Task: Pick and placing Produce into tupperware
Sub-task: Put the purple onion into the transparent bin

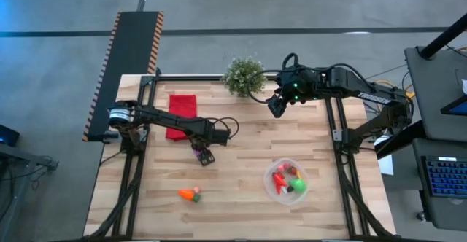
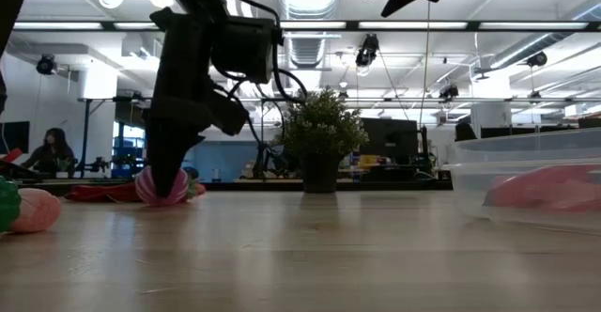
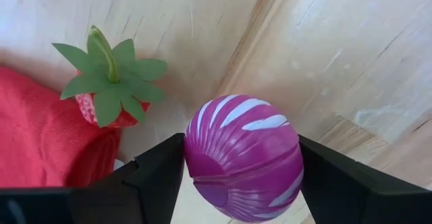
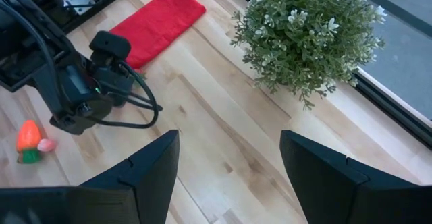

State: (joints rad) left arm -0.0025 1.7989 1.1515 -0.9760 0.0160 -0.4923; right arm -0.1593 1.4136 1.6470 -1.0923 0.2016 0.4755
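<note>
A purple, white-striped toy onion sits between the fingers of my left gripper, which points down at the table's middle left; the low view shows the onion low at the table top. A toy strawberry lies against the red cloth just beyond. The clear round tupperware stands near the right front and holds red, green and other pieces. A toy carrot with a small pink piece beside it lies near the front edge. My right gripper hovers open, high beside the potted plant. My left gripper pinches the purple onion across its widest part, one dark finger on each side. The fingers come from above, pointing down. In the low view the onion's underside looks to be at the table top.
A green potted plant stands at the far edge, close to my right gripper. The red folded cloth lies at the far left under my left arm. Bare wood lies between the onion and the tupperware. People and desks show in the room beyond.
</note>
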